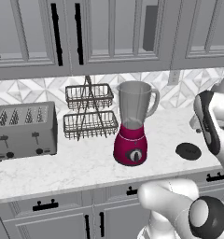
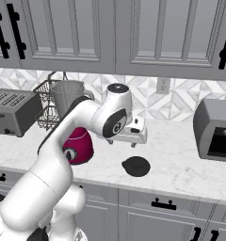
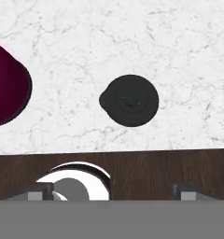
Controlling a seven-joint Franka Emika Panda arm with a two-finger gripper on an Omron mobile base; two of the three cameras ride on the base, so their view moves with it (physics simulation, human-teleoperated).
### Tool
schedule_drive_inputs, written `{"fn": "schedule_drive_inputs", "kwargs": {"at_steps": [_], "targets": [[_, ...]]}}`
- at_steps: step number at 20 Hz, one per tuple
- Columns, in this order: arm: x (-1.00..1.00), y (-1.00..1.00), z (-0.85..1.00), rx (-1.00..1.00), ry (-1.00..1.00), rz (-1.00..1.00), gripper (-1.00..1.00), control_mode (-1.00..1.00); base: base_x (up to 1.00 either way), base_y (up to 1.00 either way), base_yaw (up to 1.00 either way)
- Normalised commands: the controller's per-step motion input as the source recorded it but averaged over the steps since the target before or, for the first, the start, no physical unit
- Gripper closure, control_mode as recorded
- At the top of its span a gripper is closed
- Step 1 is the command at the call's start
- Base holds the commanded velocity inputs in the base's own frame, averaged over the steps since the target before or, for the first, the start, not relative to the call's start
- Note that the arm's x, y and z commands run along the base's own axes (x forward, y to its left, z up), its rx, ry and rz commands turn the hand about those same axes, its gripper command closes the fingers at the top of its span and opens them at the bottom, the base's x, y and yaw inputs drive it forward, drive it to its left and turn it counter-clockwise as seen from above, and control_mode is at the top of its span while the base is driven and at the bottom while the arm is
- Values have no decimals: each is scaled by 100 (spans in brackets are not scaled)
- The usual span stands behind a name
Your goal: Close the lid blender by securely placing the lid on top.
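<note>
White marbled stone forms the worktop (image 1: 86,163), and on it the blender (image 1: 132,123) stands upright, its magenta base with a dark dial facing forward and its clear grey jar open at the rim, handle to the right in the left base view. The lid (image 1: 188,151), a low black disc with a small tab on 1 side, lies flat on the worktop well apart from the blender, to its right and nearer the front edge. In the hand view the lid (image 3: 129,100) sits near the middle of the picture, with the curve of the magenta base at the left edge and a dark wood floor (image 3: 146,168) beyond the worktop edge. The gripper (image 2: 133,142) hangs above the worktop just in front of and above the lid (image 2: 136,166), not touching it; its fingers (image 3: 185,190) stand wide apart with nothing between them. Left of the blender are a 2-tier wire basket rack (image 1: 89,111) and a grey 4-slot toaster (image 1: 24,130). In the right base view a grey toaster oven (image 2: 214,129) stands at the far right of the worktop, and grey cabinets (image 2: 110,33) hang above.
</note>
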Motion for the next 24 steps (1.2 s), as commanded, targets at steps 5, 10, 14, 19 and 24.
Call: {"fn": "schedule_drive_inputs", "kwargs": {"at_steps": [5,10,14,19,24], "targets": [[12,-5,-51,0,15,-9,-100,-100,0,0,0],[33,-7,-60,0,0,-14,-100,-100,0,0,0],[27,-12,-34,0,1,-13,-100,-100,0,0,0],[30,-13,-33,0,5,-10,-100,-100,0,0,0],[26,-18,-55,0,4,-5,-100,-100,0,0,0]]}}
